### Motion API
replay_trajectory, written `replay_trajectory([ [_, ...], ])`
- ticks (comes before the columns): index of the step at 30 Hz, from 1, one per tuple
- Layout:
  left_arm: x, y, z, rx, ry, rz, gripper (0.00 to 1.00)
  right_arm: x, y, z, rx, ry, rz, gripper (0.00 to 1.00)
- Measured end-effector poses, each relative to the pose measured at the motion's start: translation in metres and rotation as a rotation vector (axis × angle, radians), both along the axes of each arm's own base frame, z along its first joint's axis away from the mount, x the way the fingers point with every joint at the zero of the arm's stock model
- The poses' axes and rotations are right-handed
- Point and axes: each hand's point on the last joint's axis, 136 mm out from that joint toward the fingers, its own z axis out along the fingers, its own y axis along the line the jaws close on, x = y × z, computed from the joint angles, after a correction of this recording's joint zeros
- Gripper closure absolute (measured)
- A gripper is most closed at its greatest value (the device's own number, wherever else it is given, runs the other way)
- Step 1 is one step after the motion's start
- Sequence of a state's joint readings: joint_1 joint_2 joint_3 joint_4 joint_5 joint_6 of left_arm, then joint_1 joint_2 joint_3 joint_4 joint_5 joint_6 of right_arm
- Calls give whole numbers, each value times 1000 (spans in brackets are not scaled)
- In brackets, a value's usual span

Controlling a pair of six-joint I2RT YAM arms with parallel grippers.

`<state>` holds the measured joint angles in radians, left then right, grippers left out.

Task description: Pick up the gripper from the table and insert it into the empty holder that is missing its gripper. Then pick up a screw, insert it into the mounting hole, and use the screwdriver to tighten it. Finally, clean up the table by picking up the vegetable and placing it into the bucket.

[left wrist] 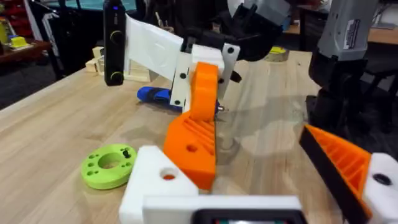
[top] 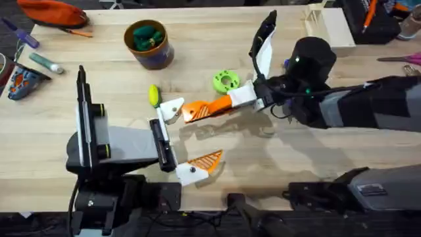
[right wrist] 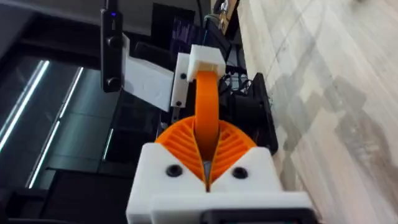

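The orange ribbed gripper (top: 204, 109) lies level above the table, pinched by my right gripper (top: 228, 103), which is shut on its narrow end. Its wide end meets the white holder (top: 172, 109) on my left arm; in the left wrist view the gripper (left wrist: 191, 146) sits against the holder (left wrist: 155, 180), with orange showing in the holder's hole. My left gripper (top: 197, 135) stands open, its other orange finger (top: 207, 160) nearer the table's front. The yellow-green vegetable (top: 154, 95) lies just behind the holder. The bucket (top: 150, 44) stands at the back left. The blue screwdriver (left wrist: 155, 94) lies behind the right gripper.
A lime-green disc (top: 225, 81) lies beside the right gripper. Dark green lumps fill the bucket. A pale wooden box (top: 327, 23) stands at the back right. An orange pouch (top: 52, 12) and pens lie at the far left edge.
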<state>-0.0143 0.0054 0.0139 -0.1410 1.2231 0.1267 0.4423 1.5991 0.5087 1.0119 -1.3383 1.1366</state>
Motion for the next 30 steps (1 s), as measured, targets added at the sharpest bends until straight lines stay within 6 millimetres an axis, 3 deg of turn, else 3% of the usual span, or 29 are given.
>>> replay_trajectory([
  [30,4,1,0,2,1,24,15,3,7,-1,-4,-19,-34,991],
])
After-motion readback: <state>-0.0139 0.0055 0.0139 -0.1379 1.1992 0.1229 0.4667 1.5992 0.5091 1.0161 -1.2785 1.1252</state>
